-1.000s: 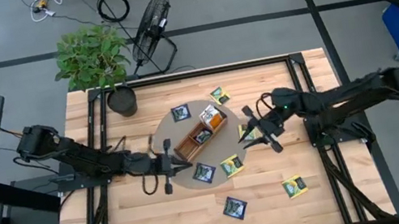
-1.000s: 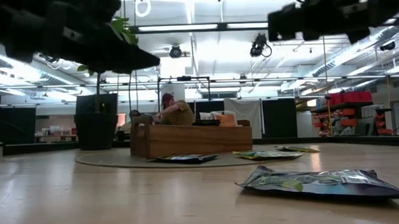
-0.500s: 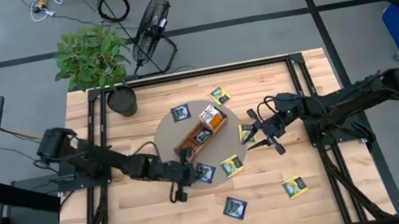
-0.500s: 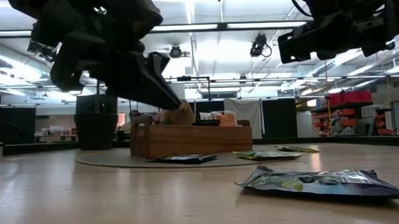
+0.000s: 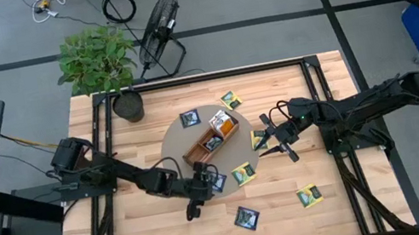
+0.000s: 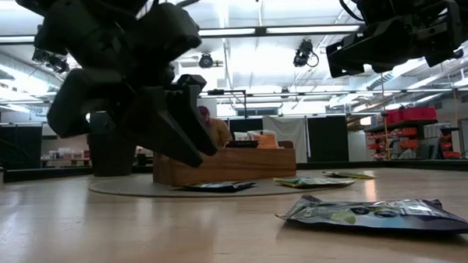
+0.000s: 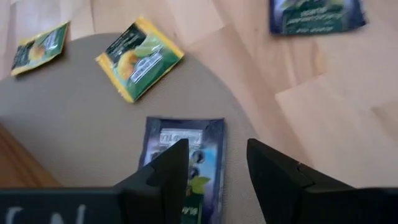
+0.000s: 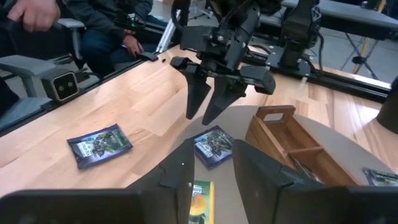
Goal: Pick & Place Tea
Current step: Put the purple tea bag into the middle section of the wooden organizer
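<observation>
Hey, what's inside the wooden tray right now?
The wooden tray holds an orange-and-white tea packet at its far end and a dark packet in a middle compartment. The compartment nearest the left gripper looks empty from above; its walls hide the bottoms in the low view.

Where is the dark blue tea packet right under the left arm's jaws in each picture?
High view: the dark blue packet lies on the mat's near edge, at the left gripper.
Low view: flat on the mat, in front of the wooden tray.
Left wrist view: between the jaws.
Right wrist view: beside the tray.
Shared landmark: the wooden tray.
</observation>
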